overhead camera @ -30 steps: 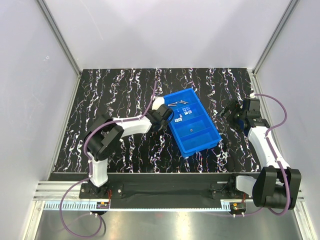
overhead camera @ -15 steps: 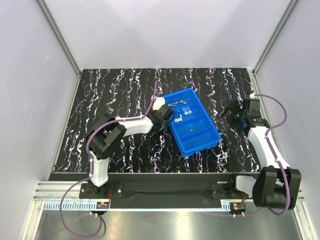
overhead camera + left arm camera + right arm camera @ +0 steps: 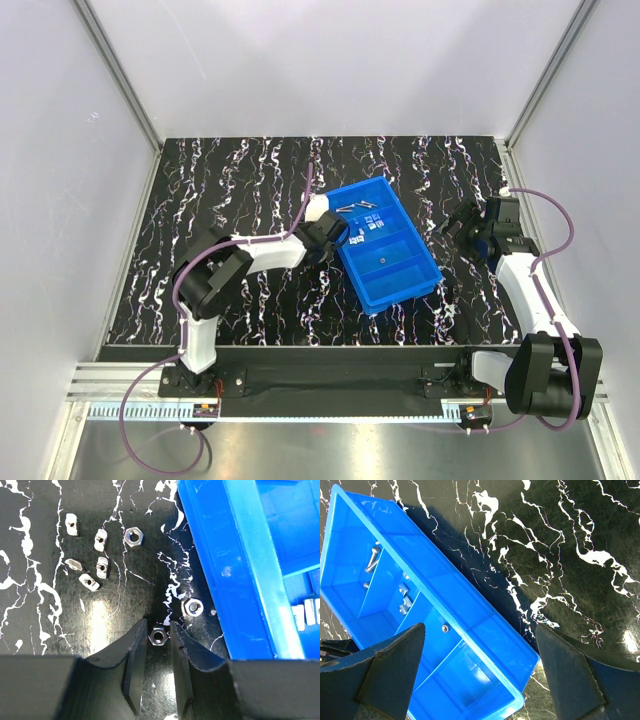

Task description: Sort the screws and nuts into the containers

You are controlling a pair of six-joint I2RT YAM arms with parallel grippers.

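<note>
your left gripper [image 3: 158, 629] down at black marbled table [image 3: 45, 615], jaws narrow, flanking hex nut [image 3: 158, 636], thin gap each side; second hex nut [image 3: 193, 607] just beside blue tray [image 3: 240, 555] wall; third hex nut [image 3: 133, 536] plus five squarish nuts [image 3: 101, 567] clustered further out

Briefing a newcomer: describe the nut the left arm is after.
Beside the blue tray's wall, on the black table, lie two hex nuts. The target nut sits between the left gripper's jaws; the other nut lies outside them, nearer the tray.

Bright even overhead light, sharp views, soft glare on the black tabletop [image 3: 100, 615].
</note>
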